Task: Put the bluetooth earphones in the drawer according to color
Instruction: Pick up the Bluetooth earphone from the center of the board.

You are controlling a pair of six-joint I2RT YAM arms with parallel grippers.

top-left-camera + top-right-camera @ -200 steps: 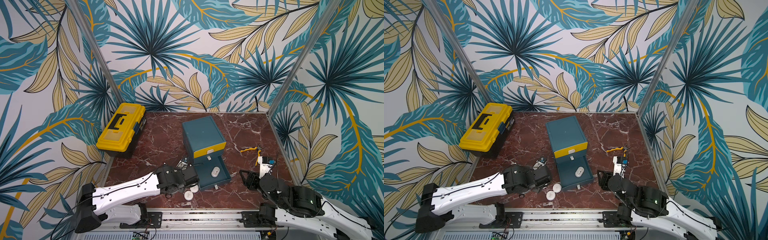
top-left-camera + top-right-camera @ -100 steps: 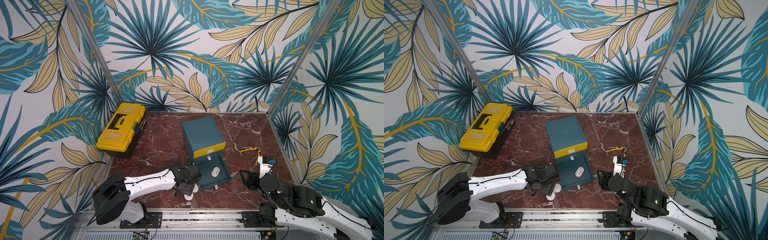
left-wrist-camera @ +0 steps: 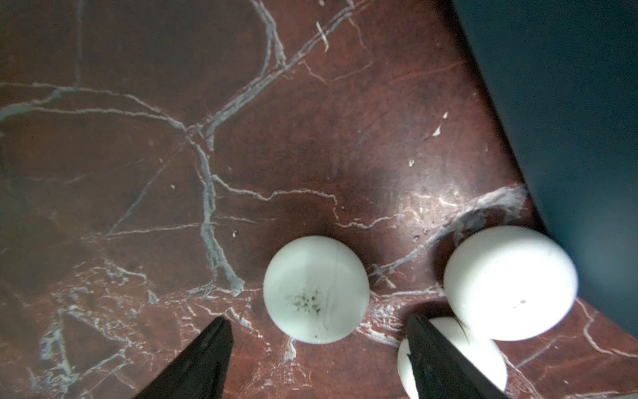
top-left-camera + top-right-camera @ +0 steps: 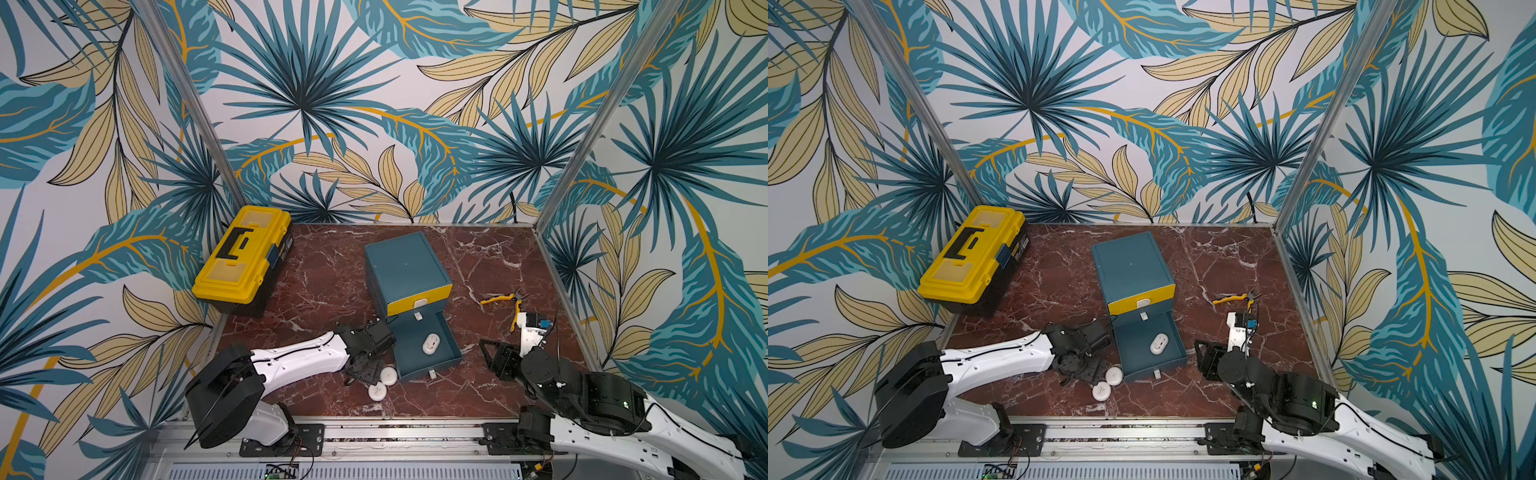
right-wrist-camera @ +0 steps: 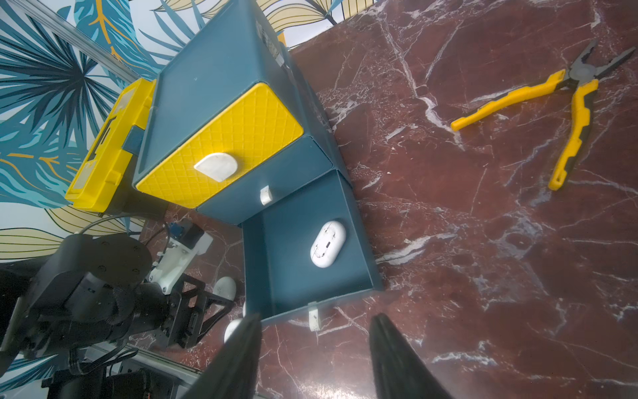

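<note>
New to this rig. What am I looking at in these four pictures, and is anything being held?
Two white robot arms stand at a red-brown marble tabletop. Both top views look down from two overhead cameras; each wrist view rides on an arm. The left tool is open near three white oval earphone cases on the table, holding nothing. The right tool is open and empty too. A fourth white case lies in the pulled-out bottom drawer of the teal three-drawer cabinet. A yellow-and-black toolbox and yellow-handled pliers lie aside.
</note>
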